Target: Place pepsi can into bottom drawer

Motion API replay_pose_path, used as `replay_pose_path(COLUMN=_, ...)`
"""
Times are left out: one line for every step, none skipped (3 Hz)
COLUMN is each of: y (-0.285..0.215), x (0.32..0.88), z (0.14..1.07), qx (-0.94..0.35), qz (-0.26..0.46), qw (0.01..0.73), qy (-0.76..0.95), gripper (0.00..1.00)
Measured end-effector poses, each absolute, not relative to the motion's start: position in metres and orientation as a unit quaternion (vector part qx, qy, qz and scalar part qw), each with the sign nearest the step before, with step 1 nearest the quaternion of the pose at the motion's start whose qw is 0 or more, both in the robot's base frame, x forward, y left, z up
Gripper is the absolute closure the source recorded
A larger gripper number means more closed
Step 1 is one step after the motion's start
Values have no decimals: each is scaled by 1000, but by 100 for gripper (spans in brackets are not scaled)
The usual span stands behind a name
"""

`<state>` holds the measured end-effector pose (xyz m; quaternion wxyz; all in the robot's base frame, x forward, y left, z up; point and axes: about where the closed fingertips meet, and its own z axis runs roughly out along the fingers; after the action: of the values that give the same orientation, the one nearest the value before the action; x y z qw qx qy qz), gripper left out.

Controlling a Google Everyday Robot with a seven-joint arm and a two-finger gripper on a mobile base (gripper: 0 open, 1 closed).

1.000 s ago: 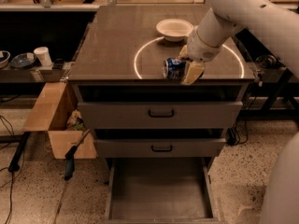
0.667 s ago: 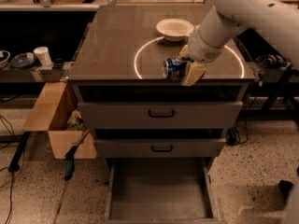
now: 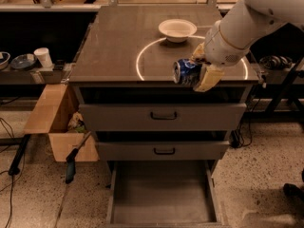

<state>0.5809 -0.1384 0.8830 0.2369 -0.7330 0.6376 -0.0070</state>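
Observation:
The pepsi can [image 3: 184,71], blue with white markings, lies on its side in my gripper [image 3: 198,70], whose cream fingers [image 3: 207,77] are shut on it. It hangs at the front edge of the cabinet top [image 3: 118,46], right of centre, above the closed upper drawers. The bottom drawer [image 3: 164,194] is pulled out at floor level, a wide grey tray with nothing in it. My white arm reaches in from the upper right.
A white bowl [image 3: 177,30] sits at the back of the cabinet top. Two closed grey drawers with black handles [image 3: 164,115] lie below. A cardboard box [image 3: 52,120] stands at the left, beside a shelf with a cup [image 3: 43,57] and dishes.
The gripper and the can have risen slightly at the front edge of the top; the view has stayed the same.

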Motion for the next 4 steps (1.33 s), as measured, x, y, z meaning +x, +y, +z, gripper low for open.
replay_pose_path(y=-140, x=557, z=879, qx=-726, qz=2, qw=233, qy=647, gripper=100)
replay_pose_path(y=-143, x=532, z=863, qx=-720, qz=8, qw=226, qy=656, gripper=100)
replay_pose_path(y=-147, x=525, z=833, qx=-712, qz=13, qw=214, qy=668, gripper=100)
replay_pose_path(y=-153, x=544, z=770, qx=-703, qz=23, qw=187, qy=685, gripper=100)
